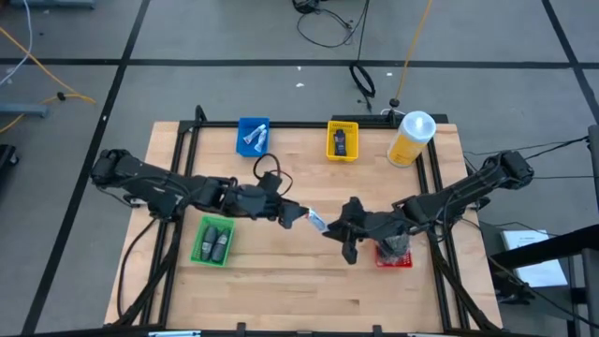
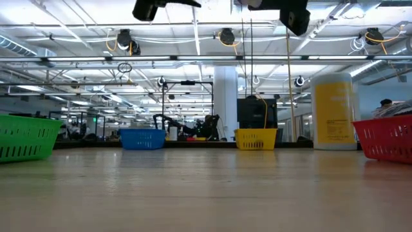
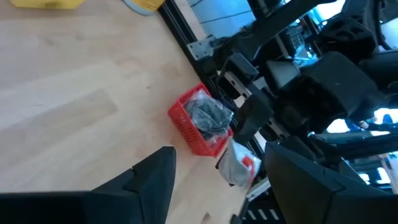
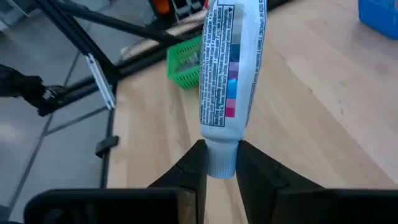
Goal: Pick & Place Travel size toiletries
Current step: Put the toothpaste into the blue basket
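A handover is under way above the middle of the counter [image 1: 281, 271]. The right gripper [image 4: 221, 168] pinches the cap end of a white tube [image 4: 230, 62]; the left gripper [image 1: 298, 215], at nine o'clock from it, has its fingers parted around the tube's far end. Next, probably the left closes on the tube and takes it from the right.
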`<action>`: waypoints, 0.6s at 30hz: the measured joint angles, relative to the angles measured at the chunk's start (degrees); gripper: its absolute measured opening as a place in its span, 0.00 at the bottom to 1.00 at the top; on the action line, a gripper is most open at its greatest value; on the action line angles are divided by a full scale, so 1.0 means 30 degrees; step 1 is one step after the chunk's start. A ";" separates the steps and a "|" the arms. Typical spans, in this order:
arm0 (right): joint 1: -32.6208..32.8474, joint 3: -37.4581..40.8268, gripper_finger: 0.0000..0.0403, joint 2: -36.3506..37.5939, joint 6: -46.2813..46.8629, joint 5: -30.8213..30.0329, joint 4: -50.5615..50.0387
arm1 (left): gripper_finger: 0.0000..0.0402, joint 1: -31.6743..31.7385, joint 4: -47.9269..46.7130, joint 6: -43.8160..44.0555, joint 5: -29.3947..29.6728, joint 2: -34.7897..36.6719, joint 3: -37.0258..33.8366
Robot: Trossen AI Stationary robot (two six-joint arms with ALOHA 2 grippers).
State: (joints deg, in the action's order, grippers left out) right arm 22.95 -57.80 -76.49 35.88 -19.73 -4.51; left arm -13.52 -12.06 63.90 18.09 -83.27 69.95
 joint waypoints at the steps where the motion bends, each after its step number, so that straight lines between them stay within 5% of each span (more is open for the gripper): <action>1: -0.0031 0.0000 0.15 0.0000 -0.0137 -0.0015 0.0234 | 0.60 0.0044 0.0062 0.0004 -0.0139 -0.0003 0.0000; 10: -0.0968 -0.0003 0.15 -0.0007 -0.0437 -0.0006 0.1351 | 0.59 0.0044 0.0980 -0.0293 -0.0646 0.0002 0.0000; 18: -0.1042 -0.0015 0.15 -0.0015 -0.1291 0.0607 0.1973 | 0.44 0.0357 0.1203 -0.0147 -0.0287 -0.0002 0.0000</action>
State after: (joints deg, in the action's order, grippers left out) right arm 19.83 -57.84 -76.53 32.01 -17.91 1.41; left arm -12.45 -8.45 63.46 17.23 -83.28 69.95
